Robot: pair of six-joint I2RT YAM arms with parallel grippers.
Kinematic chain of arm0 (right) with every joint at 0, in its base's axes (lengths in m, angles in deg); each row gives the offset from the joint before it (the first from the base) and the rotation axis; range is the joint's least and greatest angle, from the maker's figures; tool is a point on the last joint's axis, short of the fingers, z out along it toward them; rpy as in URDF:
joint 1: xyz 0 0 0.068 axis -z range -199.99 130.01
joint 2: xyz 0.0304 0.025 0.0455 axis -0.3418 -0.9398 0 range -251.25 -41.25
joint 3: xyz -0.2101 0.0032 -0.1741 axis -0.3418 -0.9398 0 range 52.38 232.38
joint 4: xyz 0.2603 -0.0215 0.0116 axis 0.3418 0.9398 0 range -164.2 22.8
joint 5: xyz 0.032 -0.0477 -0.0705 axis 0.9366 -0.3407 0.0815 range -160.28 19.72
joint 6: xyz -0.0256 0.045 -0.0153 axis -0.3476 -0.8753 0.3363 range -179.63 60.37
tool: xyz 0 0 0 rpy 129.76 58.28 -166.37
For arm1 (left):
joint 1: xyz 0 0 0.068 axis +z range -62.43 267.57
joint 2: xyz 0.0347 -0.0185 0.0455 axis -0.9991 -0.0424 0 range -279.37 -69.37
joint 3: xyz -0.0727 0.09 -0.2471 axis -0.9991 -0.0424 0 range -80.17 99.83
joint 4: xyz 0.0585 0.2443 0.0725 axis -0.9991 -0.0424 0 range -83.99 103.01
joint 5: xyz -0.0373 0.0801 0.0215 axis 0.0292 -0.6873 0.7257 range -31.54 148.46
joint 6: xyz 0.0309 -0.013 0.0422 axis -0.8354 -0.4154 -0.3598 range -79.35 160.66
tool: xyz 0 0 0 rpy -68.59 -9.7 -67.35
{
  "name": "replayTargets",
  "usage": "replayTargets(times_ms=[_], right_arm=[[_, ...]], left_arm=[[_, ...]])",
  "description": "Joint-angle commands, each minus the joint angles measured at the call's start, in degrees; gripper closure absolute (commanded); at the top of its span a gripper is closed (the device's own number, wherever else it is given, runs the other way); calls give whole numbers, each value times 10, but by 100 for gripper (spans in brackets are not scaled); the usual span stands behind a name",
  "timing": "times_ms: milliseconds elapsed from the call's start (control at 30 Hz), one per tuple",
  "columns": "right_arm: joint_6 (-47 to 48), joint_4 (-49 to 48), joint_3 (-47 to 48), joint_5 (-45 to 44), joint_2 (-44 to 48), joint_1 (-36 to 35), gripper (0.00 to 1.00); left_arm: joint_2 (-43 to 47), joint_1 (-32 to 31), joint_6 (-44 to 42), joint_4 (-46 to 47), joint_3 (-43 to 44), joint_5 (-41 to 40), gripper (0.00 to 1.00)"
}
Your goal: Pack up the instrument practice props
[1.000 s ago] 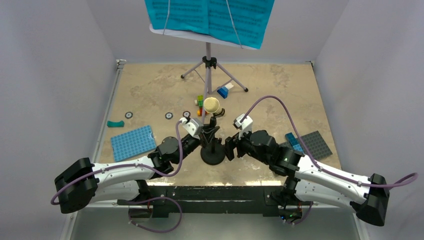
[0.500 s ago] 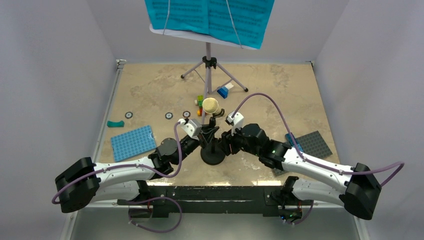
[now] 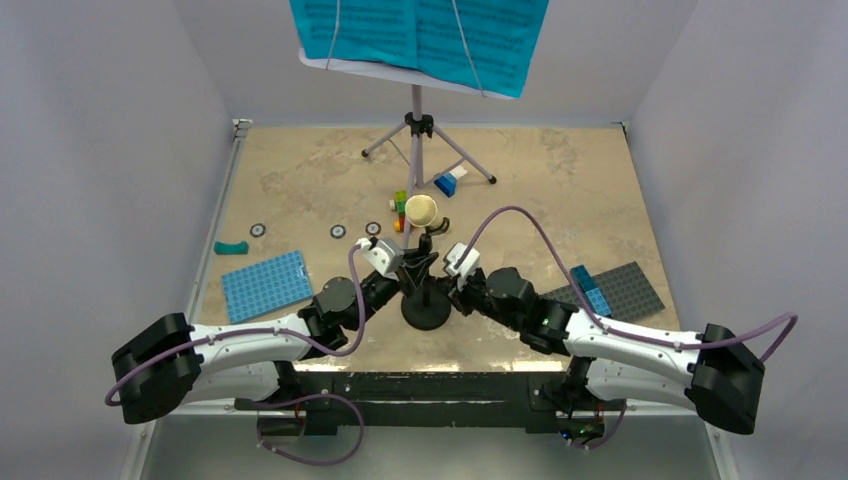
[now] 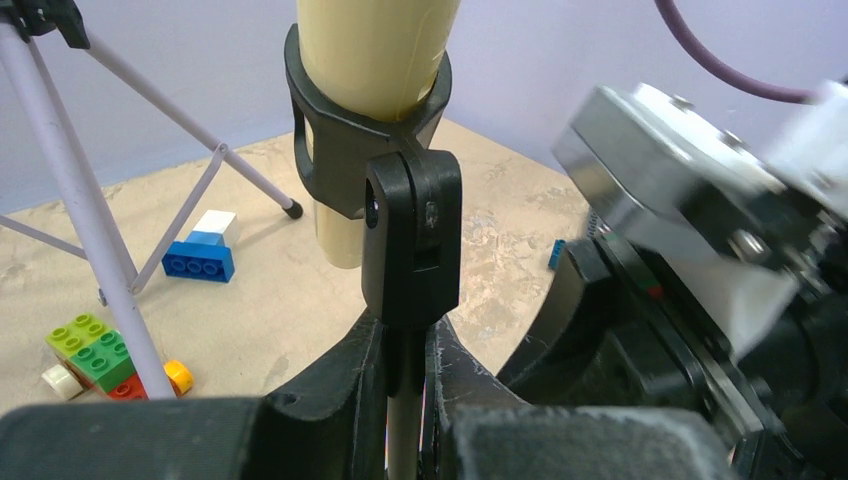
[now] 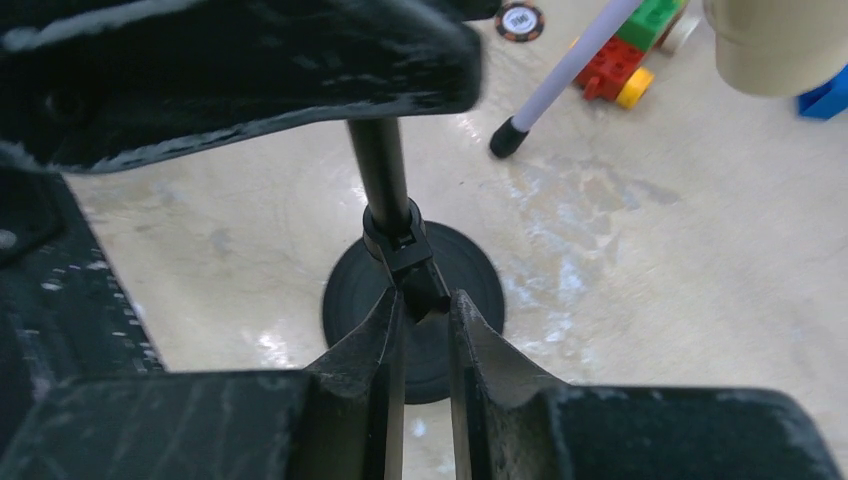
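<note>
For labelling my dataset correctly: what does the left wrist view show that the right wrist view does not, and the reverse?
Only left wrist: the black clip holding the microphone, and the left gripper pinching the pole below it. Only right wrist: the stand's round base, and the right gripper pinching the pole's collar tab. Both: the pole, the microphone, coloured bricks, a tripod leg.

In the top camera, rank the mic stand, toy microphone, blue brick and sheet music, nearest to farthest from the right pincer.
From the right pincer:
1. Mic stand, right at the pincer, front centre.
2. Toy microphone, just behind, atop the stand.
3. Blue brick, farther back, middle.
4. Sheet music, very back, up high.
</note>
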Motion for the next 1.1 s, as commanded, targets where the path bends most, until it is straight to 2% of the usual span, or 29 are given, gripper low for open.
replayTargets(times_ms=[0,233,400,433,500,600,633,667,900,1067], right_arm=[[158,-114,-3,-139,-9,-64,100],[349,-219,-1,-345,-96,-156,100],[392,-250,6,-403,-121,-181,100],[374,-231,14,-408,-114,-181,97],[289,-116,44,-388,-90,-181,73],[215,-32,55,-351,-43,-180,38],[189,-8,57,-336,-25,-181,28],[167,14,59,-322,-7,-180,23],[56,122,51,-294,93,-180,19],[5,157,29,-300,145,-180,19]], left_arm=[[-50,-9,63,-167,-37,7,100],[-58,-13,66,-169,-38,8,100],[-61,-14,69,-164,-40,7,100],[-61,-14,69,-161,-41,7,100],[-60,-14,68,-157,-41,6,100],[-56,-14,67,-154,-40,7,100],[-55,-14,67,-154,-40,7,100],[-54,-14,66,-153,-40,6,100],[-23,-14,79,-131,-54,7,98],[5,-14,82,-155,-45,19,73]])
